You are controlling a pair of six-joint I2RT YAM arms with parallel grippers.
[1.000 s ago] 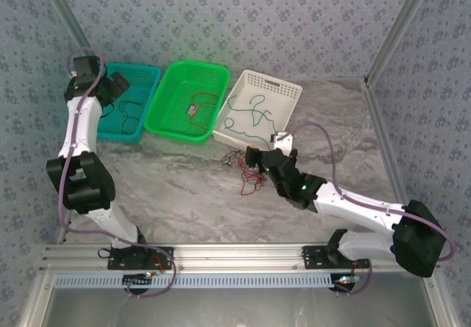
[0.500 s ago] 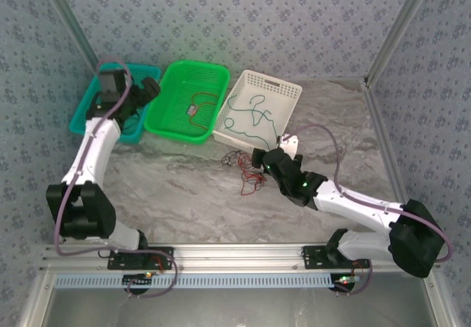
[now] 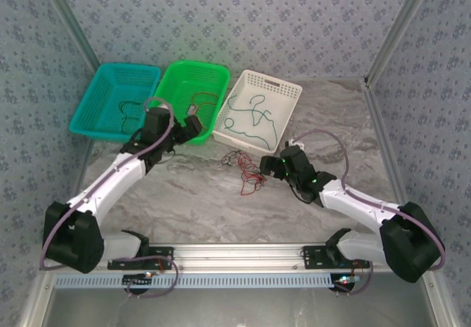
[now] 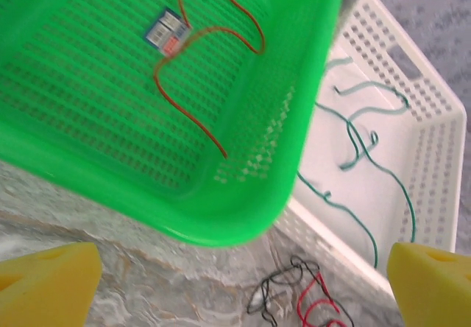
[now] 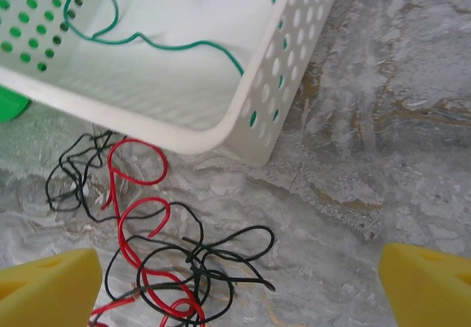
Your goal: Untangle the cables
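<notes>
Hovering wide open, nothing held: right gripper (image 5: 235, 290). Just ahead and left of it on the table, the red-and-black tangle of cables (image 5: 151, 257), touching neither finger. Beyond that, white basket (image 5: 274, 84) with a green cable (image 5: 147, 43) inside. Spread equally wide and empty: left gripper (image 4: 235, 286). Directly ahead of it, green basket (image 4: 243, 209) holding a red cable (image 4: 193, 121). Farther left, teal basket (image 3: 110, 99), possibly a dark cable (image 3: 128, 110) in it.
</notes>
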